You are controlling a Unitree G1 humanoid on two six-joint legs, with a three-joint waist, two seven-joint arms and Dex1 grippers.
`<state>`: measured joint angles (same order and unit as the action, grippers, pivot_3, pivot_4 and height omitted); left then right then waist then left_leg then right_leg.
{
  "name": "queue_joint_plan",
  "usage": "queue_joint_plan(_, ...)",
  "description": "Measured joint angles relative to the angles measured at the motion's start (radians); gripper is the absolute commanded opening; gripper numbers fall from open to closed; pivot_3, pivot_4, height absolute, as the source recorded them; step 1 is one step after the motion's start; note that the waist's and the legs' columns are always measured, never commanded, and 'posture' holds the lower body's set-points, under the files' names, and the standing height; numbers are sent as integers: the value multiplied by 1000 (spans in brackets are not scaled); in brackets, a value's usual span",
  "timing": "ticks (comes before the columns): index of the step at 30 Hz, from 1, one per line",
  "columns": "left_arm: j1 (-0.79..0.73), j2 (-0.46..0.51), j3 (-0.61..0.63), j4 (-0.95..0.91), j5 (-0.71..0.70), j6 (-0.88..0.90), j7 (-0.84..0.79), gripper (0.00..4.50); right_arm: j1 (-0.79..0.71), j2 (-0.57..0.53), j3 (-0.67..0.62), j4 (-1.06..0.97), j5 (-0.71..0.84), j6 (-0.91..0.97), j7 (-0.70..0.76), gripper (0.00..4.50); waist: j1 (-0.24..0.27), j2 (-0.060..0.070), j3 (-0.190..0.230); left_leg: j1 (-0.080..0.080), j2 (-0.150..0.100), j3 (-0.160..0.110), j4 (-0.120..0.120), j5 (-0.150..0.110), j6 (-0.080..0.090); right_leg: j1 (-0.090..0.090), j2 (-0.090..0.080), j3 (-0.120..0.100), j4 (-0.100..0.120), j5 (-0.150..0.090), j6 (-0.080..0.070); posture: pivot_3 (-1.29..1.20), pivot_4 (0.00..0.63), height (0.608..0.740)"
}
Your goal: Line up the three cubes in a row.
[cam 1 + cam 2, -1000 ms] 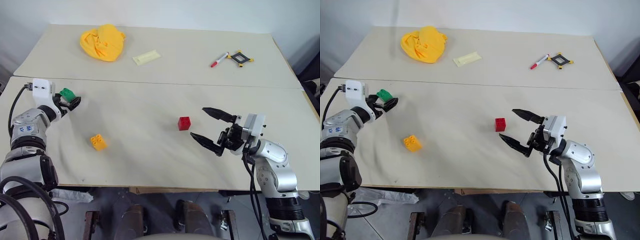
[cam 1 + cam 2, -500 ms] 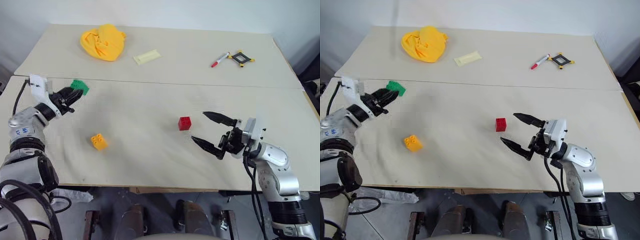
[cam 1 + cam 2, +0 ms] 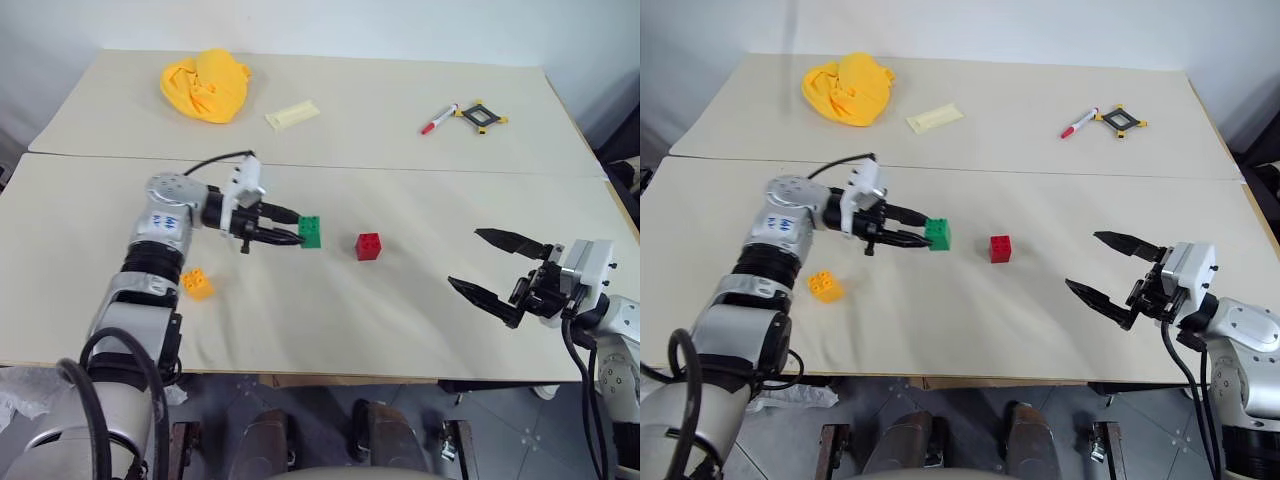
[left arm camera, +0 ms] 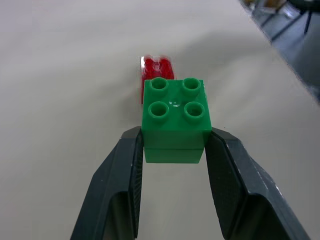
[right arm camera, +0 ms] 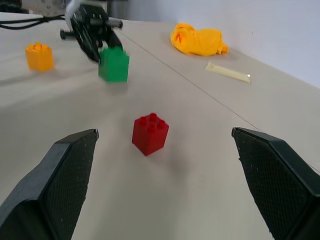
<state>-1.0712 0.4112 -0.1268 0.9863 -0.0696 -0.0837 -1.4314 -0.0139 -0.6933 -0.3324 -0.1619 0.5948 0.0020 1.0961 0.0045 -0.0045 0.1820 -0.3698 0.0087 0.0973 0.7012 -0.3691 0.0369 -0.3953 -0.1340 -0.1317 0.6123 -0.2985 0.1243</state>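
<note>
My left gripper [image 3: 296, 234] is shut on the green cube [image 3: 311, 231], studs up, held just above the table a short way left of the red cube [image 3: 369, 246]. In the left wrist view the green cube [image 4: 175, 119] sits between both fingers with the red cube [image 4: 156, 70] right beyond it. The orange-yellow cube [image 3: 197, 284] lies nearer the front left, beside my left forearm. My right gripper [image 3: 492, 270] stands wide open at the right, well clear of the red cube [image 5: 149, 133], with nothing between its fingers.
A crumpled yellow cloth [image 3: 207, 84] and a pale yellow flat piece [image 3: 293, 114] lie at the back left. A red-capped marker [image 3: 438, 119] and a black-and-yellow clip [image 3: 482, 115] lie at the back right. A seam [image 3: 420, 170] crosses the table.
My left gripper shut on the green cube at the far left and carried it right, to beside the red cube. My right arm drew back to the right, still open.
</note>
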Motion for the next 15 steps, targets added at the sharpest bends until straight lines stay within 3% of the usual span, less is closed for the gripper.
queue_joint_plan(14, -42, -96, -36, 164, 78, -115, 109, 1453, 90, 40, -1, -106, 0, 1, -58, 4500, 21, 0, 0, 0, 1, -2, 2, 0, 1, 1, -2, 0, 1, 0, 1, 0, 150, 740)
queue_joint_plan(15, -44, -96, -36, 167, 78, -117, 104, 2193, 90, 40, -1, -111, 1, 2, -60, 4500, 21, 0, 0, 0, 1, -2, 2, 0, 1, 1, -2, 0, 1, 0, 1, 0, 150, 740)
